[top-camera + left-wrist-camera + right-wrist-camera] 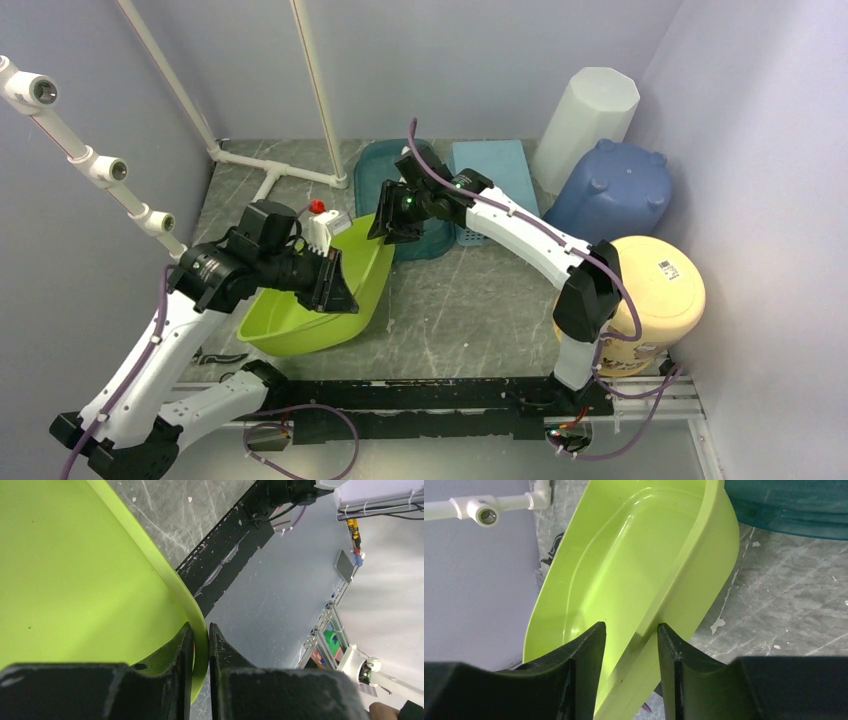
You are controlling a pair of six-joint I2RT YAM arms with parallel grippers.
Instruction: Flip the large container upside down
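Note:
The large lime-green tub [290, 325] sits tilted on the table's left half, its opening facing up and its right side raised. My left gripper [335, 285] is shut on the tub's near right rim; in the left wrist view [201, 645] the rim [150, 565] is pinched between both fingers. My right gripper [395, 228] is at the tub's far end with its jaws apart. In the right wrist view [631, 630] the tub's rim [674, 595] runs through the gap between the jaws, which stand well apart round it.
A teal tub [385, 165] and a light blue tray [495, 170] lie behind the green tub. An upturned white bin [590, 115], a blue bin [615, 190] and a yellow bucket [660, 285] stand at the right. White pipes [270, 165] run at the back left.

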